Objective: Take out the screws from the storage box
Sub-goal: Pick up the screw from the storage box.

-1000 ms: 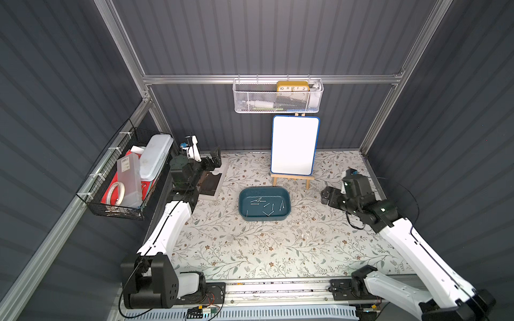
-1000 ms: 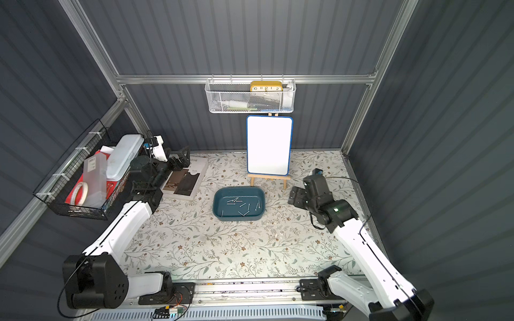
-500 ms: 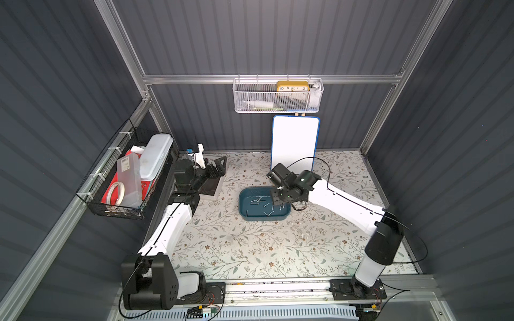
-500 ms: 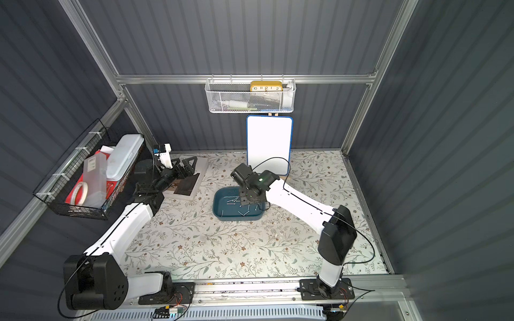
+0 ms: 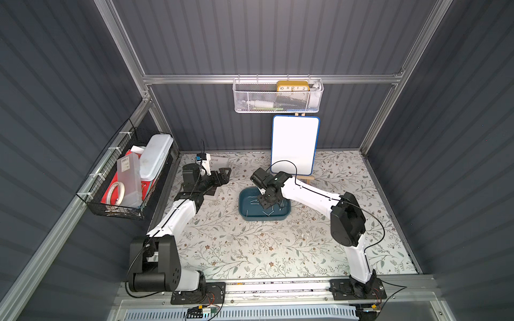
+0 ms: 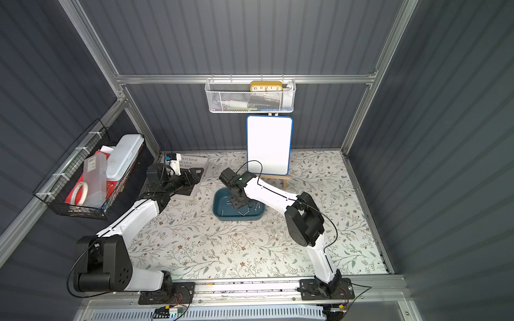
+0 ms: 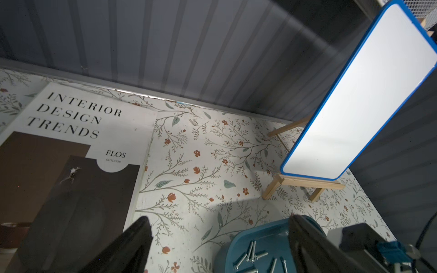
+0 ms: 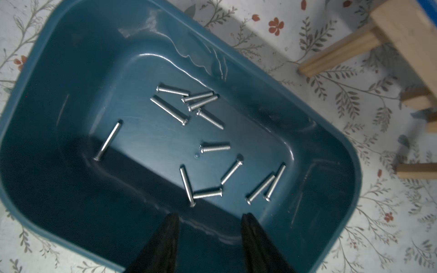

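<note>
The storage box (image 5: 250, 218) is a shallow teal tray in the middle of the floral mat, seen in both top views (image 6: 222, 215). Several silvery screws (image 8: 215, 147) lie loose on its floor, and some show in the left wrist view (image 7: 250, 253). My right gripper (image 8: 210, 216) hangs over the tray's near wall (image 8: 71, 71), pointing down into it, open with nothing between its fingers. It shows above the tray in a top view (image 5: 267, 204). My left gripper (image 7: 218, 218) is open and empty, hovering left of the tray by the book's edge (image 5: 225, 175).
A book (image 7: 71, 141) titled Interior Design Trends lies at the back left under the left arm. A blue-framed whiteboard (image 5: 294, 144) on a wooden easel stands just behind the tray. A white mesh basket (image 5: 278, 97) hangs on the back wall, a black wire basket (image 5: 125, 178) on the left wall.
My right arm has swung in from the right side and come down over the tray, its jaws narrowing. My left gripper has tipped towards the tray, its jaws somewhat narrower.
</note>
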Action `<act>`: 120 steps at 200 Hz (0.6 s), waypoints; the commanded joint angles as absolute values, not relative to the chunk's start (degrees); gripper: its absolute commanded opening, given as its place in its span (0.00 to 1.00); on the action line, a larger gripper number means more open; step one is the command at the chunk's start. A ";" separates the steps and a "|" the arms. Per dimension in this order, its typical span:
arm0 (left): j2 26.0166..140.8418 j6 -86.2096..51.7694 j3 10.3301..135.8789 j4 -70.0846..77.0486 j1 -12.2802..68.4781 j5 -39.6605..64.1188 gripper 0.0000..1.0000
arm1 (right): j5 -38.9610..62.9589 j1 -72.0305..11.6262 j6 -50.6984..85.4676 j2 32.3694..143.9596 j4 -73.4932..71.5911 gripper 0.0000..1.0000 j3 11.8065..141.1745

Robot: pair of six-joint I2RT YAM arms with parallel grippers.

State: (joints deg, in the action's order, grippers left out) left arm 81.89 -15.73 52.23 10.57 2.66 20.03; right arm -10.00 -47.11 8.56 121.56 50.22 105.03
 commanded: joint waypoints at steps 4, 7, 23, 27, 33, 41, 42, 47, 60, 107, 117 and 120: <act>81.64 -16.48 53.13 9.95 2.72 21.16 0.93 | -7.96 -45.44 3.45 123.47 47.94 0.44 106.78; 81.73 -16.52 53.23 9.88 2.72 21.15 0.93 | -7.59 -45.25 3.31 123.68 47.64 0.44 106.79; 82.03 -17.06 53.17 9.84 2.72 22.06 0.93 | -4.89 -44.33 2.31 124.39 46.13 0.44 106.77; 82.09 -17.28 53.13 9.84 2.72 22.48 0.93 | -4.05 -44.17 1.91 124.57 45.86 0.44 106.70; 82.31 -17.41 53.07 9.64 2.72 22.93 0.92 | -3.57 -44.12 1.32 124.75 45.33 0.44 106.62; 82.76 -17.47 53.30 9.19 2.72 24.84 0.91 | -3.03 -44.04 0.50 125.26 44.95 0.44 106.68; 82.77 -17.48 53.32 9.03 2.72 24.90 0.91 | -3.01 -44.03 0.43 125.34 44.93 0.44 106.69; 83.04 -17.56 53.55 8.51 2.72 24.97 0.91 | -2.85 -44.03 0.02 125.68 44.86 0.44 106.87; 83.25 -18.27 54.28 6.45 2.72 24.41 0.91 | -2.22 -43.99 -0.69 126.61 44.75 0.44 107.07; 83.68 -19.05 54.23 3.83 2.75 29.43 0.90 | -0.58 -43.42 -2.90 128.65 42.99 0.44 106.70; 84.95 -19.16 54.67 2.22 2.72 29.96 0.90 | -0.65 -43.42 -3.54 129.29 43.13 0.44 107.11; 85.31 -19.19 54.93 1.63 2.72 29.97 0.90 | -0.70 -43.42 -3.64 129.47 43.19 0.44 107.28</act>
State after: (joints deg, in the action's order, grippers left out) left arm 82.94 -17.89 52.84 6.22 2.66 26.94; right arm -2.02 -43.68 -1.39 127.68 43.51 105.86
